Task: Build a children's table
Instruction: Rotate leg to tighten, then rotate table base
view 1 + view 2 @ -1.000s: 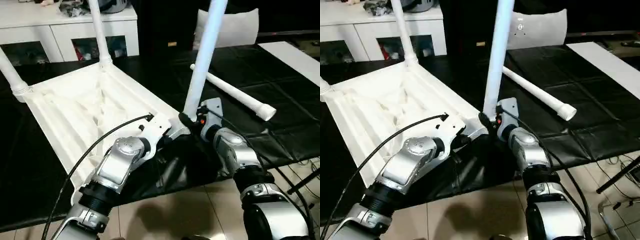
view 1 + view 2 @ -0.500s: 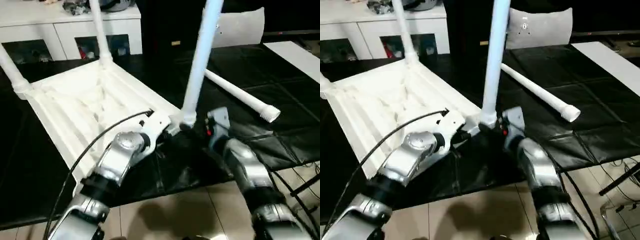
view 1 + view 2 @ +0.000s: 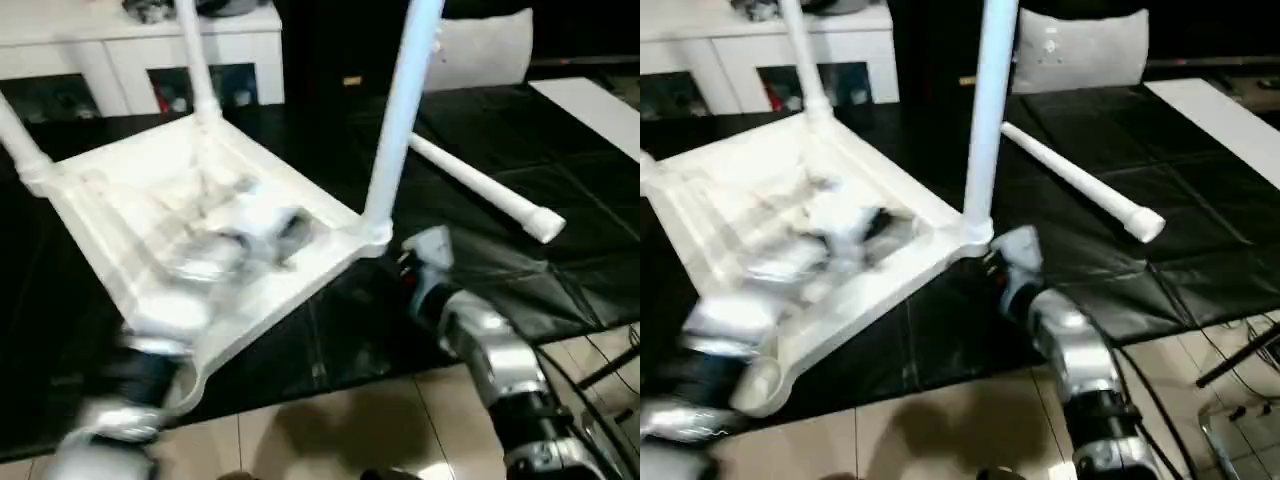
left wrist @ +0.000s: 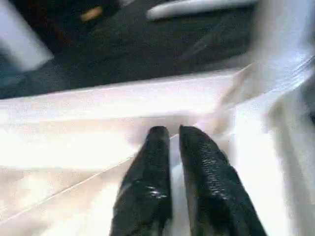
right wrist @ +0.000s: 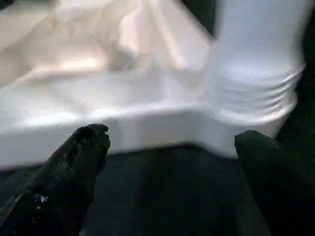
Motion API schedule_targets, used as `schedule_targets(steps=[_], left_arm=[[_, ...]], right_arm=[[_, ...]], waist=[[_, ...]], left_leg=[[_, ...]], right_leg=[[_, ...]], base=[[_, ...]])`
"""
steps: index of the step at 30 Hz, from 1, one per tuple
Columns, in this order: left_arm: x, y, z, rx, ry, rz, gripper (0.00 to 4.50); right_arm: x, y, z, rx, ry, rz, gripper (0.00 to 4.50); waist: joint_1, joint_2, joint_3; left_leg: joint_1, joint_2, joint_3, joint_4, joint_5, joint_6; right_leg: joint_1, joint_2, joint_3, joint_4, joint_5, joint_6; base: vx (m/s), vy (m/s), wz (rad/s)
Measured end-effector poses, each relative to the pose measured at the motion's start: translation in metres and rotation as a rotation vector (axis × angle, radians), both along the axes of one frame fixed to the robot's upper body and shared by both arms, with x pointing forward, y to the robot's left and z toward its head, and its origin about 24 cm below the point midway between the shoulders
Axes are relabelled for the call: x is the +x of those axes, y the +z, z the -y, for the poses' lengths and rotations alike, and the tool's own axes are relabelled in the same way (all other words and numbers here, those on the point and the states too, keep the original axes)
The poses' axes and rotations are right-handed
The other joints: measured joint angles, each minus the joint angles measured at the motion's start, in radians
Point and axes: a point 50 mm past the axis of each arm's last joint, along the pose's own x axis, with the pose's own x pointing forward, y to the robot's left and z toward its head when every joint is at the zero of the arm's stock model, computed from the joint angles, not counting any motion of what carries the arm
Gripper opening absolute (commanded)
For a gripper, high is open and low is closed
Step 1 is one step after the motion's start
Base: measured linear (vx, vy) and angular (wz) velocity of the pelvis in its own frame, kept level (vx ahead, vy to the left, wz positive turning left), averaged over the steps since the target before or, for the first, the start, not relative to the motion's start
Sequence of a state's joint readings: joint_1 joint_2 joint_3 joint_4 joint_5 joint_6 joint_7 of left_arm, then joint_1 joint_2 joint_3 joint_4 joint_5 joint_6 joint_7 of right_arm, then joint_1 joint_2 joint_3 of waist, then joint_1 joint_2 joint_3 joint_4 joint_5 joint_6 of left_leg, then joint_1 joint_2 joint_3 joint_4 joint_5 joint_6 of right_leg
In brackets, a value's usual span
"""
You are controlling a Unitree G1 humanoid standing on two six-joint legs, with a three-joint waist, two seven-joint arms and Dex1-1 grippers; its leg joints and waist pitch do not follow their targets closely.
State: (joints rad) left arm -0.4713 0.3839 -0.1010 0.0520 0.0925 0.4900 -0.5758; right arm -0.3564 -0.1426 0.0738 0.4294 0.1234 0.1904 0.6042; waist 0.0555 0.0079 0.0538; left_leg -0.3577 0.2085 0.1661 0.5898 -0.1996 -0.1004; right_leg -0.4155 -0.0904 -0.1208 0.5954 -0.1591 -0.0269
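The right gripper (image 5: 167, 142) is hanging nearest, its 2 black fingers (image 5: 81, 147) spread wide and gripping nothing, just in front of the corner socket of the all-white plastic children's table (image 3: 190, 215), which is lying upside down on the black matting (image 3: 480, 230) with its ribbed underside facing up. The left gripper (image 4: 170, 135) is showing in its wrist view with its 2 fingers almost pressed together, a thin gap between them, over the ribbed white surface; from the head it is appearing as a blur above the tabletop. 3 long round tapered white legs are standing up from corner sockets, the nearest one (image 3: 400, 110) rising beside the right gripper. Farther off, 1 loose white leg (image 3: 480, 185) is lying flat on the matting, apart from the tabletop. Beyond, a white cabinet with glass doors (image 3: 120, 60) is standing.
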Motion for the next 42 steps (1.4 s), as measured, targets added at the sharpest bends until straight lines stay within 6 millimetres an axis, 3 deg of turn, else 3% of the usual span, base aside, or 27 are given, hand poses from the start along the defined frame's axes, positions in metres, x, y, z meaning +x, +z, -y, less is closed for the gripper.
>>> schedule_targets(steps=[1, 4, 7, 10, 14, 23, 26, 31, 42], left_arm=[[-0.006, 0.003, -0.017, 0.060, 0.020, -0.017, 0.27], [-0.019, -0.002, -0.042, 0.173, 0.063, -0.076, 0.02], [-0.036, -0.012, -0.078, 0.326, 0.165, -0.183, 0.02], [-0.041, -0.010, -0.092, 0.371, 0.220, -0.216, 0.02], [-0.048, -0.006, -0.104, 0.420, 0.266, -0.266, 0.02], [-0.067, -0.027, -0.086, 0.431, 0.132, -0.447, 0.02], [-0.083, -0.036, -0.078, 0.413, -0.004, -0.567, 0.02], [-0.089, -0.038, -0.062, 0.349, -0.149, -0.615, 0.02], [-0.066, -0.049, -0.003, 0.099, -0.350, -0.543, 0.02]], right_arm=[[-0.003, -0.003, -0.004, -0.007, 0.029, -0.020, 4.50], [-0.006, -0.005, -0.012, -0.024, 0.073, -0.044, 4.50], [-0.008, -0.004, -0.019, -0.039, 0.115, -0.049, 4.50], [-0.009, -0.005, -0.023, -0.038, 0.126, -0.058, 4.50], [-0.005, -0.003, -0.030, -0.055, 0.143, -0.053, 4.50], [0.005, -0.006, -0.039, -0.080, 0.127, -0.078, 4.50], [0.011, -0.006, -0.043, -0.084, 0.117, -0.089, 4.50], [0.021, -0.006, -0.040, -0.112, 0.090, -0.094, 4.50], [0.037, 0.001, -0.027, -0.145, 0.018, -0.061, 4.50]], waist=[[0.001, 0.001, 0.000], [0.006, 0.001, 0.000], [0.010, -0.001, 0.001], [0.019, -0.001, 0.001], [0.015, -0.002, 0.000], [0.000, -0.002, 0.001], [-0.003, -0.001, 0.001], [-0.006, -0.001, 0.001], [-0.021, -0.001, 0.001]], left_leg=[[0.000, 0.000, 0.000, 0.000, 0.000, 0.000], [0.003, -0.001, 0.000, 0.001, 0.000, 0.000], [0.005, -0.001, 0.000, 0.001, 0.000, -0.001], [0.007, -0.001, 0.000, 0.002, 0.000, -0.001], [0.008, -0.002, -0.001, 0.002, 0.000, -0.001], [0.007, -0.001, -0.002, 0.001, 0.000, -0.001], [0.007, -0.001, -0.001, 0.001, 0.000, -0.001], [0.009, -0.002, 0.000, 0.001, 0.001, -0.002], [0.007, -0.001, 0.001, 0.002, 0.001, -0.003]], right_leg=[[0.000, 0.000, 0.000, 0.000, 0.000, 0.000], [0.000, 0.000, 0.001, 0.000, 0.000, 0.000], [0.001, 0.000, 0.002, 0.000, 0.000, 0.000], [0.003, 0.000, 0.003, 0.000, 0.000, 0.000], [0.003, 0.000, 0.005, 0.001, 0.000, 0.000], [0.004, 0.001, 0.006, 0.002, 0.000, 0.000], [0.004, 0.001, 0.007, 0.002, 0.001, -0.001], [0.006, 0.001, 0.009, 0.002, 0.003, -0.006], [0.003, 0.001, 0.009, 0.003, 0.005, -0.009]], base=[[0.000, 0.000, 0.00], [0.000, 0.000, 0.00], [0.000, 0.000, 0.00], [0.000, 0.000, 0.00], [0.000, 0.000, 0.00], [0.000, 0.000, 0.00], [0.000, 0.000, 0.00], [0.000, 0.000, 0.00], [0.000, 0.000, 0.00]])
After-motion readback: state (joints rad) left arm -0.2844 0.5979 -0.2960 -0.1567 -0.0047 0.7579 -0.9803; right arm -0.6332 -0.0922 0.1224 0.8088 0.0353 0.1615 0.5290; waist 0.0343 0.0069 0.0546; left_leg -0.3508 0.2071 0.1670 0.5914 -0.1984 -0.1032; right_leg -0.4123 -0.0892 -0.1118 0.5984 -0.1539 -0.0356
